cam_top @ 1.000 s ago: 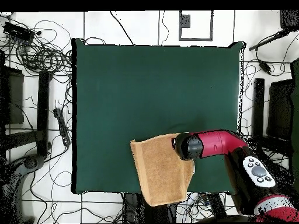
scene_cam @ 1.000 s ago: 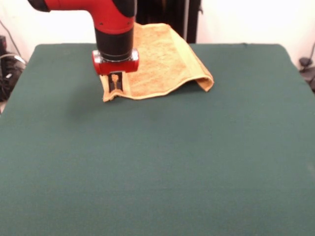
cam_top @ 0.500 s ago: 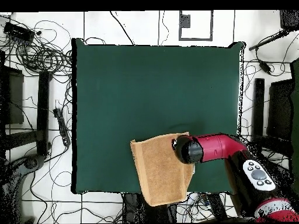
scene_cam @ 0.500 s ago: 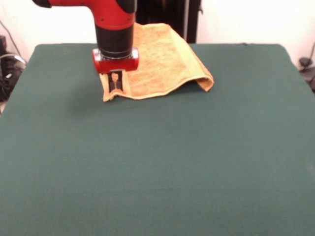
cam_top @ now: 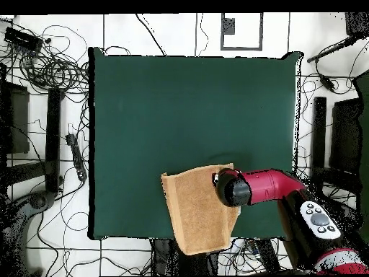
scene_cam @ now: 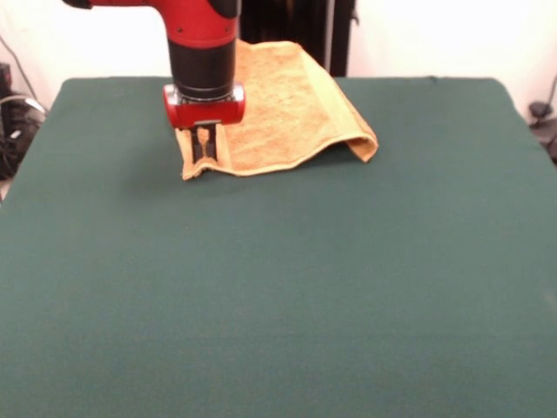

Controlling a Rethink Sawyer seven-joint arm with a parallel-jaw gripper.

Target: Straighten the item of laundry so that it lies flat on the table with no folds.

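Towel (scene_cam: 283, 109) lay at bench (scene_cam: 278, 287) far edge, partly overhanging, one end folded under; gripper (scene_cam: 204, 145) stood at its near corner, fingers apparently closed on the hem, though poorly seen; judged best: draw corner slowly toward bench centre, keeping low.

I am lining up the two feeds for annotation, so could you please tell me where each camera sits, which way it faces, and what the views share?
Front view: sits across the table from the robot, facing it; shows the red and black arm descending from above, its gripper at the orange-yellow towel.
Overhead view: sits above the table, looking straight down; the arm enters from the lower right, over the towel, which overhangs the bottom edge.
Shared: the table, towel and arm, turned half round between views.
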